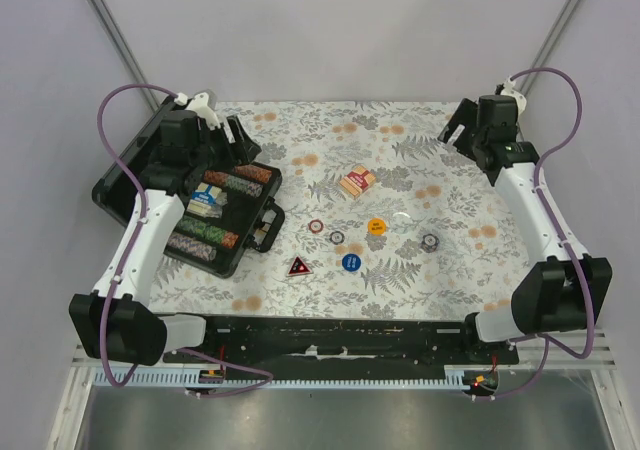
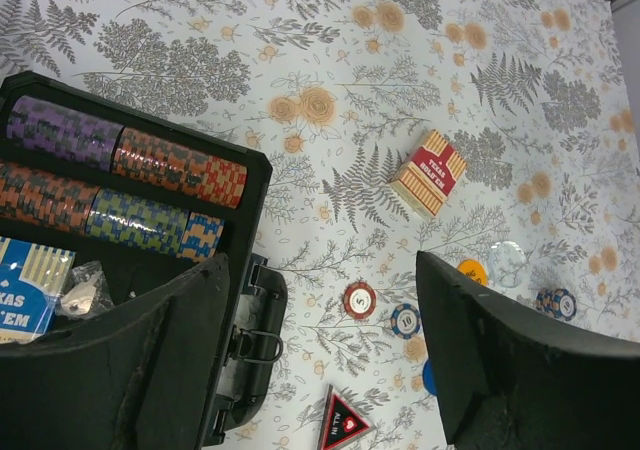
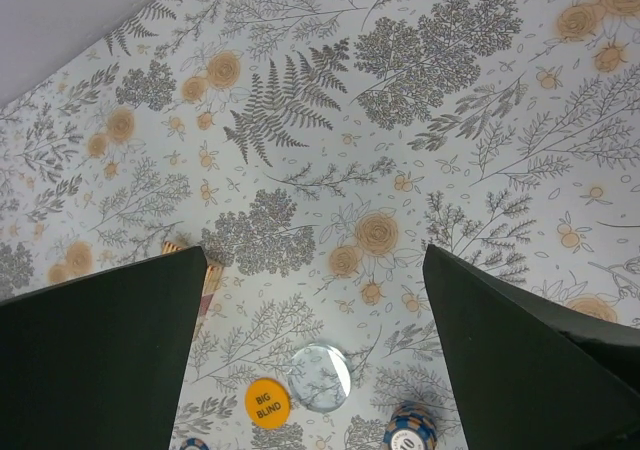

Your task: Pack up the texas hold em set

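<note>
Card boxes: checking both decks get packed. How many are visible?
2. Red card box loose on the table; blue card box inside the open case. The left arm may hide more.

On the desk [image 1: 450, 170] there is one black case [image 1: 270, 220] and two card boxes — a red-orange box [image 1: 357, 182] loose and a blue box [image 1: 207, 198] inside the case. Loose pieces: one orange button [image 1: 376, 226], one blue button [image 1: 350, 262], one clear disc [image 3: 320, 377], one triangle [image 1: 298, 267], two single chips — a red-and-white chip [image 1: 318, 225] and a dark chip [image 1: 338, 237] — and one small chip stack [image 1: 429, 241]. The chip rows [image 2: 170, 165] inside the case are too crowded to count.
</note>
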Robot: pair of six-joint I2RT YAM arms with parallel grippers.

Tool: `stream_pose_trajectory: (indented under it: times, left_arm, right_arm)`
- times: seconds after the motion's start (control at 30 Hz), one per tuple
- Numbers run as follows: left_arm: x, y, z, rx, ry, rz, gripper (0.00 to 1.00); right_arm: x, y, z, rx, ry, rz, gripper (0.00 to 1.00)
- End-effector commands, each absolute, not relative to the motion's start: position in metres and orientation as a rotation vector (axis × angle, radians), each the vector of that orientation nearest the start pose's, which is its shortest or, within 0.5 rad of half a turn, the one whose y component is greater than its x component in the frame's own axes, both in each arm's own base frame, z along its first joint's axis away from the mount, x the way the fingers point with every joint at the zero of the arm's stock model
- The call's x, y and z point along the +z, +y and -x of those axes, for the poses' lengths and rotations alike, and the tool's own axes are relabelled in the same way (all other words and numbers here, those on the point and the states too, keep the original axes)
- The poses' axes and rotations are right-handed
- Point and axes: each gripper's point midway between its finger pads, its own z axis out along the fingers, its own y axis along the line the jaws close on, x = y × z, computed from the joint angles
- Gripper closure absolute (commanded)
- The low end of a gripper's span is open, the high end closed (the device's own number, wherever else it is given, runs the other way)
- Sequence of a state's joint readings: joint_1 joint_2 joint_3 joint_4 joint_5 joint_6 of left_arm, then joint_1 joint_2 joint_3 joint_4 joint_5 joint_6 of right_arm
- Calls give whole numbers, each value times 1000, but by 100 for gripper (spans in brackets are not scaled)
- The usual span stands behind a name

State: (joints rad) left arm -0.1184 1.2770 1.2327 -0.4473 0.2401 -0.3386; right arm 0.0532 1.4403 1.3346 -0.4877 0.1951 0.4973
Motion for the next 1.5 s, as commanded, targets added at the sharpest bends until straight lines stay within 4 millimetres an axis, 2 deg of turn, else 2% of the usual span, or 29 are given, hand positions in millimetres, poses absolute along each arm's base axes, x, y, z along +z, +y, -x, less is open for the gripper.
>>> stream_pose_trajectory:
  times: [0.0, 0.1, 0.2, 0.33, 0.47, 0.57, 0.67, 0.77, 0.9, 1.03, 1.17, 1.47]
  left_arm:
    - [283, -94, -377, -499, 2036, 106, 17]
    - [279, -86, -377, -475, 2050, 212, 14]
    - [273, -90, -371, -519, 2046, 233, 9]
    - [258, -121, -353, -732, 2101, 192, 8]
    - [237, -138, -338, -887, 2154, 284, 8]
    - [247, -149, -326, -977, 2080, 255, 8]
    - [263, -142, -317, -937, 2018, 241, 0]
    - [255, -134, -309, -893, 2034, 293, 0]
    - [264, -142, -306, -938, 2011, 209, 0]
    - [265, -140, -304, -920, 2006, 184, 1]
    - [265, -134, -304, -873, 2005, 201, 1]
    - [262, -133, -306, -859, 2019, 196, 2]
  right_arm:
    - [243, 12, -431, 157, 2043, -643, 2]
    - [240, 28, -435, 244, 2081, -618, 2]
    - [234, 43, -436, 258, 2101, -603, 2]
    - [228, 79, -434, 203, 2129, -523, 2]
    - [217, 117, -431, 136, 2145, -492, 2]
    - [211, 144, -430, 86, 2145, -475, 2]
    - [199, 173, -431, -9, 2157, -432, 2]
    - [183, 195, -433, -96, 2172, -422, 2]
    - [163, 207, -442, -177, 2220, -462, 2]
    - [146, 206, -446, -256, 2215, -562, 2]
    - [129, 213, -452, -247, 2216, -632, 2]
    - [99, 228, -473, -208, 2187, -761, 2]
